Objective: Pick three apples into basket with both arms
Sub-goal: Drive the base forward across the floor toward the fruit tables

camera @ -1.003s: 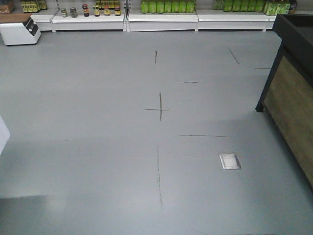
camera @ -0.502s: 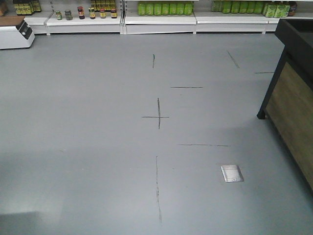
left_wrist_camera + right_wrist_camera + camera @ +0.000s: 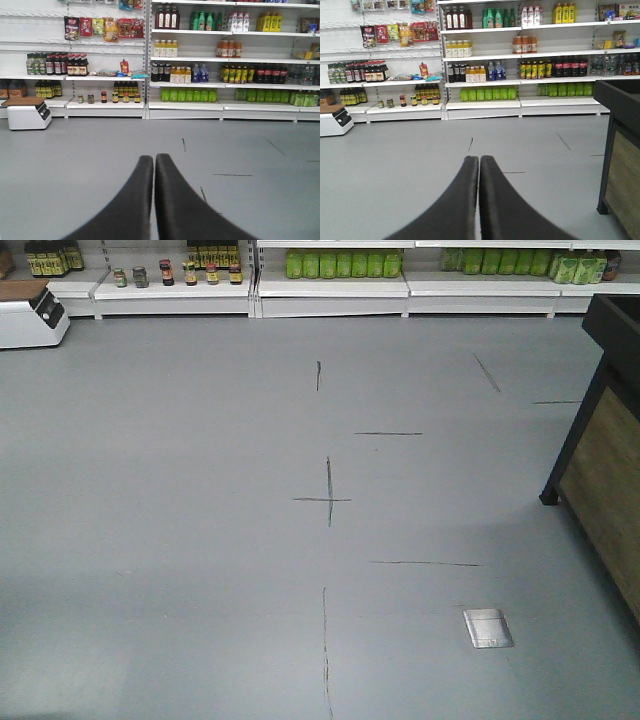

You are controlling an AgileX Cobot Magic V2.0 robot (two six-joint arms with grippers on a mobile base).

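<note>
Though front view sees floor (image 3: 180,570), left pincer (image 3: 154,158), right pincer (image 3: 479,159) pressed together

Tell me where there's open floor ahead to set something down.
The grey floor is bare from the white machine on the left across to the wooden counter on the right, up to the shelves. Only a flat metal plate sits near the counter. The shelves themselves are packed with bottles.
</note>
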